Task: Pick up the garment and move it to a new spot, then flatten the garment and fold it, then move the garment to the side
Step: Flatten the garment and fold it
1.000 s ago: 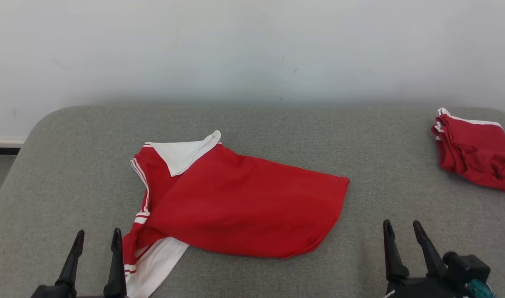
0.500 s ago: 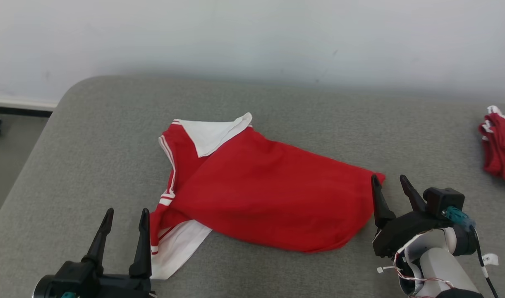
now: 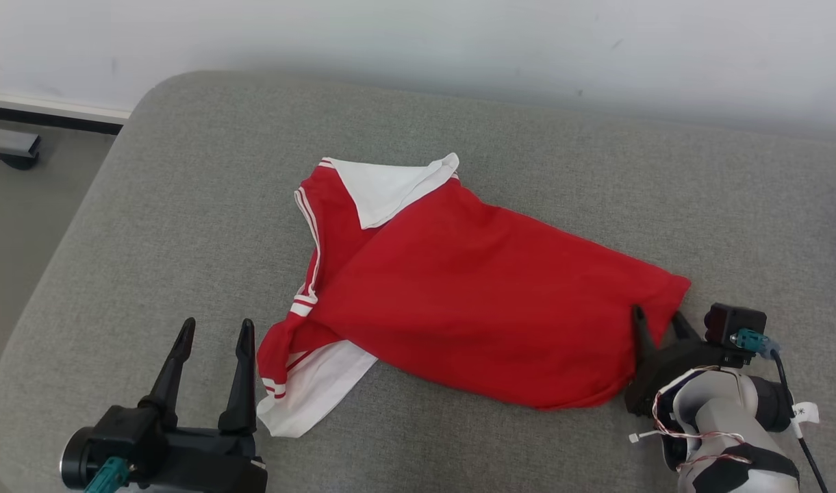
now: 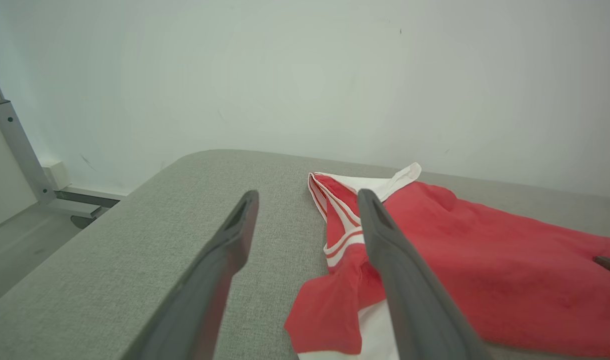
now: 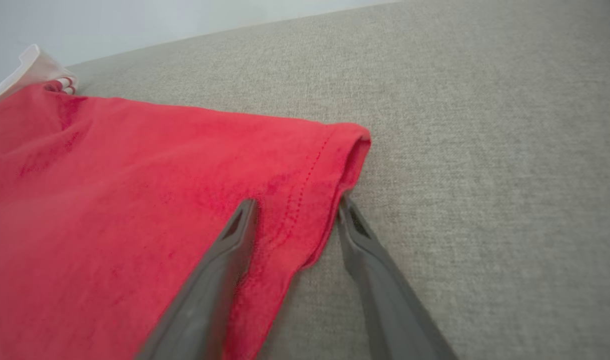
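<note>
The garment (image 3: 472, 294), a red shirt with a white collar and white-striped sleeves, lies crumpled on the grey padded table (image 3: 527, 137). My right gripper (image 3: 657, 315) is at its right hem corner. In the right wrist view the garment (image 5: 135, 175) has its stitched hem between the spread fingers of the right gripper (image 5: 296, 202), one finger on top of the cloth and the other at its edge; the jaws stand open. My left gripper (image 3: 216, 325) hovers open just left of the lower sleeve. In the left wrist view the left gripper (image 4: 307, 196) points past the sleeve of the garment (image 4: 484, 260).
The table's rounded left edge drops to the floor (image 3: 20, 226), where a metal frame foot (image 4: 15, 145) stands by the white wall. Bare grey surface lies behind and to the right of the shirt.
The head camera has swung left and down, shifting the whole picture. My right gripper has moved forward onto the shirt's right hem corner. The left gripper stays open by the sleeve.
</note>
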Robot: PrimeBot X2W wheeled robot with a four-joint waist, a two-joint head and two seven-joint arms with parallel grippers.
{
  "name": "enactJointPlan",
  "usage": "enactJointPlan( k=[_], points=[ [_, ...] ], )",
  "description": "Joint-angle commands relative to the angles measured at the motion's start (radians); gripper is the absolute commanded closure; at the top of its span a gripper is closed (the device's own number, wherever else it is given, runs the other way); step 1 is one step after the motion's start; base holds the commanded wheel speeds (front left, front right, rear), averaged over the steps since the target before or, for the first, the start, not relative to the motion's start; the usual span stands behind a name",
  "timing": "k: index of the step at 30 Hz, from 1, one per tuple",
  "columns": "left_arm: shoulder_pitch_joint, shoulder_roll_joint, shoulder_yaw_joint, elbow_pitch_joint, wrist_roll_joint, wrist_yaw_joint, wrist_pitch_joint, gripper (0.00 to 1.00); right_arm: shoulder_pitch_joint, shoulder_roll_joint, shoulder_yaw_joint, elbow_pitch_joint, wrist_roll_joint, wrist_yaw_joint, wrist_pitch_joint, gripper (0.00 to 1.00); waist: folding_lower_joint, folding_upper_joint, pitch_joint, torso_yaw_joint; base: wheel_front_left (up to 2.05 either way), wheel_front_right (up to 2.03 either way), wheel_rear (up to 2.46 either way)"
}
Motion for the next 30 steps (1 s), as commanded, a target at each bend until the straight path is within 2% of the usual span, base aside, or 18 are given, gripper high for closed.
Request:
enactJointPlan(
  k=[1, 4, 8, 16, 21, 26, 30],
  points=[
    [-0.012, 0.004, 0.002, 0.003, -0.001, 0.001, -0.003, 0.00, 0.001, 0.007, 0.000, 0.025, 0.008, -0.003, -0.006, 1.00, -0.0002, 0.0000, 0.002, -0.001, 0.00, 0.00, 0.00],
    [0.000, 0.007, 0.013, 0.006, 0.000, 0.001, -0.003, 0.00, -0.009, 0.001, 0.003, 0.029, 0.021, -0.003, -0.061, 1.00, -0.0002, 0.0000, -0.014, -0.021, 0.00, 0.00, 0.00],
    [0.023, 0.007, 0.031, 0.003, 0.005, 0.001, -0.003, 0.00, 0.022, -0.025, 0.033, -0.053, 0.037, -0.003, -0.083, 1.00, -0.0002, 0.0000, -0.038, -0.059, 0.00, 0.00, 0.00],
    [0.048, -0.003, 0.042, -0.010, 0.015, 0.001, -0.003, 0.00, 0.145, -0.144, 0.057, -0.368, 0.081, -0.003, -0.084, 1.00, -0.0002, 0.0000, -0.056, -0.121, 0.00, 0.00, 0.00],
    [0.046, -0.006, 0.040, -0.011, 0.014, 0.001, -0.003, 0.00, 0.222, -0.199, 0.016, -0.561, 0.089, -0.003, -0.016, 1.00, -0.0002, 0.0000, -0.053, -0.131, 0.00, 0.00, 0.00],
    [0.025, -0.010, 0.027, -0.009, 0.003, 0.001, -0.003, 0.00, 0.279, -0.186, -0.019, -0.720, 0.075, -0.003, 0.082, 1.00, -0.0002, 0.0000, -0.042, -0.112, 0.00, 0.00, 0.00],
    [0.007, -0.016, 0.008, -0.006, -0.003, 0.001, -0.003, 0.00, 0.262, -0.147, 0.007, -0.778, 0.062, -0.003, 0.134, 1.00, -0.0002, 0.0000, -0.032, -0.081, 0.00, 0.00, 0.00]
  ],
)
